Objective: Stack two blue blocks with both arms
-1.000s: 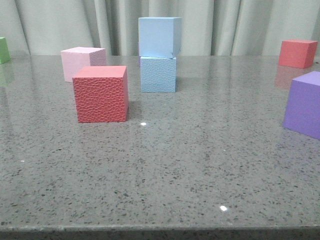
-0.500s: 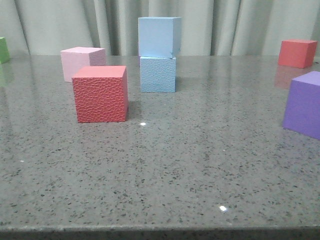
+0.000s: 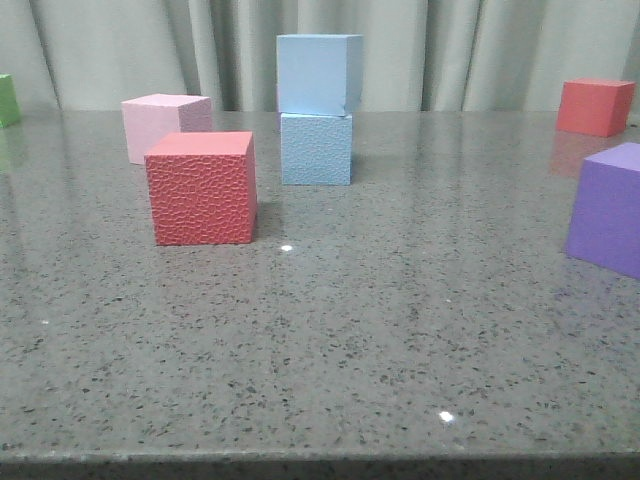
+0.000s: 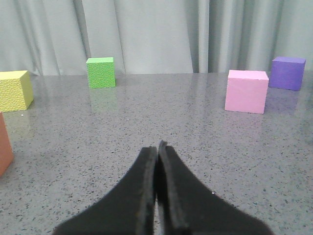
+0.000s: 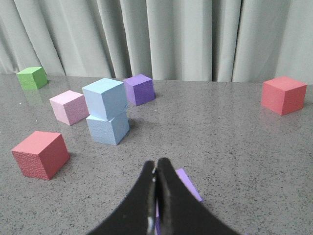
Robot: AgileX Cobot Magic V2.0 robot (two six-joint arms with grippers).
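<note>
A smooth pale blue cube [image 3: 318, 73] sits on top of a pebbled pale blue cube [image 3: 316, 149] at the table's far middle, turned a little askew. The stack also shows in the right wrist view, upper cube [image 5: 104, 98] on lower cube [image 5: 107, 129]. My left gripper [image 4: 157, 146] is shut and empty, low over bare table, with neither blue cube in its view. My right gripper [image 5: 156, 164] is shut and empty, well short of the stack, above a purple cube [image 5: 188, 183]. Neither gripper shows in the front view.
A pebbled red cube [image 3: 201, 187] and a pink cube [image 3: 164, 125] stand left of the stack. A purple cube [image 3: 610, 207] and a red cube [image 3: 594, 106] are at the right, a green cube [image 3: 8, 99] at the far left. A yellow cube [image 4: 14, 90] shows in the left wrist view.
</note>
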